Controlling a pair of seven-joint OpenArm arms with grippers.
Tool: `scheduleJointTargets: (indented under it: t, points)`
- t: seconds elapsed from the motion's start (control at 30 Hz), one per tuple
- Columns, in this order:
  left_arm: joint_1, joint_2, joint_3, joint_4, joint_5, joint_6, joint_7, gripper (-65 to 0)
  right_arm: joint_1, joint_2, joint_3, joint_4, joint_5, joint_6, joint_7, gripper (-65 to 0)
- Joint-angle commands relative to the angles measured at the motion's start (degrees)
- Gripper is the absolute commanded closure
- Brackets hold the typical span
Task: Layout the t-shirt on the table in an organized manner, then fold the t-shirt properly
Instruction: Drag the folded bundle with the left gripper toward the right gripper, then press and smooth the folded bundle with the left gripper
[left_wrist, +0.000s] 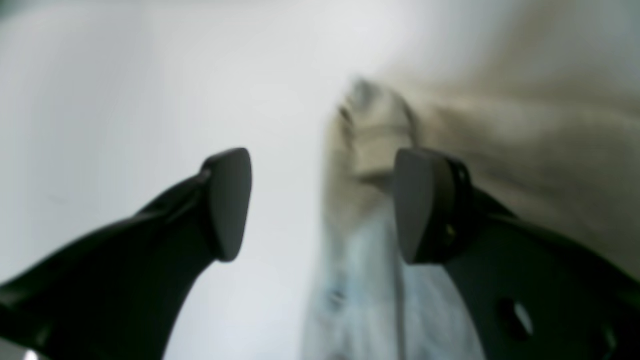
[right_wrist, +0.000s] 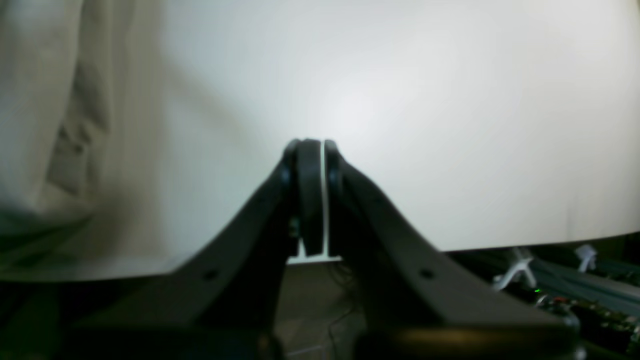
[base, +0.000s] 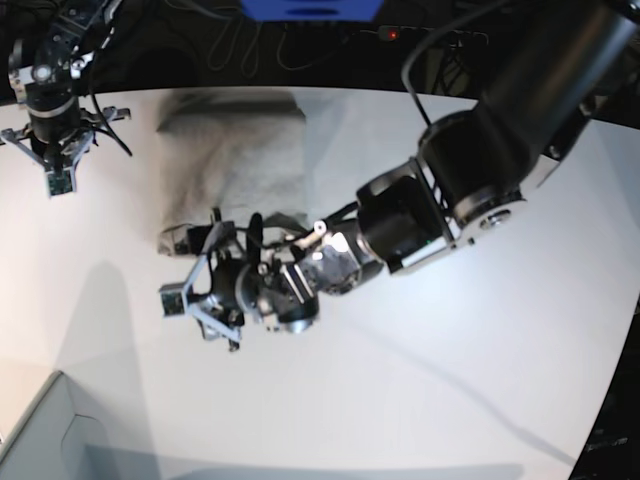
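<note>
Left gripper (left_wrist: 320, 205) hangs with jaws spread at the near edge of the t-shirt (base: 235, 160), holding nothing; right gripper (right_wrist: 317, 195) is pressed shut, well apart from it. Folded into a block on the table (base: 450, 400), the shirt looks soft and limp, best pinched at a corner or hem.

A robotics lab: white table (base: 480, 380) ringed by cables (base: 240, 45) and electronics (right_wrist: 575, 300).
</note>
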Motion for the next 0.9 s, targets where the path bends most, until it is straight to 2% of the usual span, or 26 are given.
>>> scheduleJointTargets:
  t: [0.0,0.03,0.13,0.3,0.4,0.57,0.77,0.87]
  points:
    - [-2.32,0.77,-2.56,1.64,-0.66,0.48,-1.48,-43.2,-0.05,0.21,-0.65,0.96,0.32,1.21,0.69,0.0]
    - [-2.32,0.77,-5.28,2.69,-0.66,0.48,-1.39,-43.2,-0.31,0.21,-1.09,0.96,0.41,1.21,0.69,0.0]
    - [-1.97,-2.21,-14.43,5.24,-0.57,0.48,-1.30,-43.2,-2.86,0.21,-4.78,0.79,0.59,1.21,0.78,0.0]
    - [1.28,-7.92,-32.45,8.41,-0.83,0.48,-1.04,-43.2,-6.90,0.21,-16.56,0.70,0.59,1.21,0.95,0.0]
    - [5.68,-11.79,-43.09,12.01,-1.09,0.48,3.71,-43.2,-6.90,0.21,-20.43,-0.79,0.59,1.21,0.95,0.0]
    - [16.40,-16.62,-58.29,20.19,-1.09,0.04,9.60,-43.2,-4.35,0.21,-21.13,-5.89,0.59,1.21,1.13,0.0]
    - [28.18,-20.05,-61.28,28.98,-1.01,0.04,12.41,-43.2,-2.86,0.21,-21.13,-11.96,0.59,1.21,1.22,0.0]
    - [32.14,-20.76,-61.28,31.18,-0.74,0.13,12.50,-43.2,-3.03,0.21,-21.13,-13.98,0.59,1.21,3.68,0.0]
